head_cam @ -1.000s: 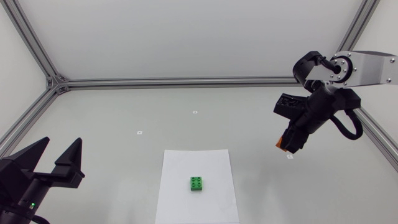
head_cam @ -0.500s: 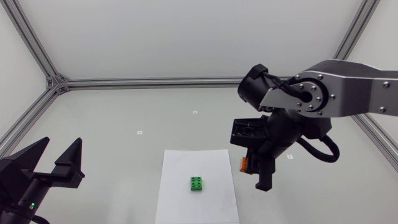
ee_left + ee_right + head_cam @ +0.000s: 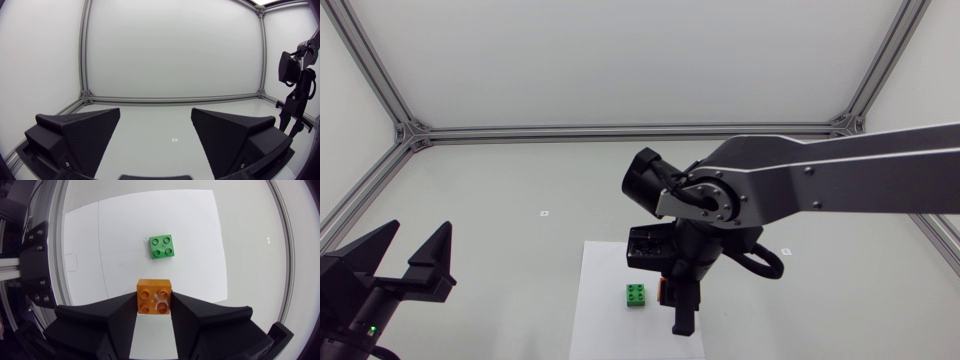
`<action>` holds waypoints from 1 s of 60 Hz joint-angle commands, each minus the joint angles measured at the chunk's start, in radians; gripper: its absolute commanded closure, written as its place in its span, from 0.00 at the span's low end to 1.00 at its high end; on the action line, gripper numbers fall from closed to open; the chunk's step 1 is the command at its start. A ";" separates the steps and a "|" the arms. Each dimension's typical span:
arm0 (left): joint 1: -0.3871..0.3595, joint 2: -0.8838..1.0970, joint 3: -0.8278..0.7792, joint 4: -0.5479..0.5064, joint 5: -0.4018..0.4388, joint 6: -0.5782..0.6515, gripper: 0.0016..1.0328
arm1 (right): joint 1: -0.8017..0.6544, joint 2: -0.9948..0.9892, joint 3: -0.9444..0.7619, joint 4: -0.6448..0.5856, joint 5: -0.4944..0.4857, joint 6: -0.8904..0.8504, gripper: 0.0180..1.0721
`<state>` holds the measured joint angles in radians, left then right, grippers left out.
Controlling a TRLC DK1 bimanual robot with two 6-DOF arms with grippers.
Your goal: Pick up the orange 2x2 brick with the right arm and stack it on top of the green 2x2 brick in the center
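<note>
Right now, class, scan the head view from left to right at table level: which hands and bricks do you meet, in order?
left hand → green 2x2 brick → orange 2x2 brick, held in the right hand. The white paper sheet spans under both bricks, so it is left out of the order.

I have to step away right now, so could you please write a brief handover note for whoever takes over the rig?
Right gripper: shut on the orange brick, held above the white sheet, beside the green brick, not over it.
Left gripper: open, empty, at the table's left side.
Green brick: on the sheet, nothing on it.
Done: pick-up.
Left: align over green, lower, press on, release.
</note>
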<state>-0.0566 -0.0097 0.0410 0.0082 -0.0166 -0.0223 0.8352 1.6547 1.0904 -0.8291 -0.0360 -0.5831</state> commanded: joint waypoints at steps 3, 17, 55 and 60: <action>-0.008 -0.003 -0.041 -0.011 0.003 0.005 0.04 | 0.025 0.063 0.046 0.018 0.002 0.009 0.95; -0.008 -0.003 -0.041 -0.011 0.003 0.005 0.04 | 0.036 0.125 0.097 0.024 0.004 -0.027 0.95; -0.008 -0.003 -0.041 -0.011 0.003 0.005 0.04 | 0.065 0.228 0.195 -0.022 0.005 -0.110 0.95; -0.008 -0.003 -0.041 -0.011 0.003 0.005 0.04 | 0.065 0.244 0.215 -0.039 0.007 -0.112 0.95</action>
<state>-0.0566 -0.0097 0.0410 0.0082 -0.0166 -0.0227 0.8913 1.8633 1.2762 -0.8440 -0.0349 -0.6670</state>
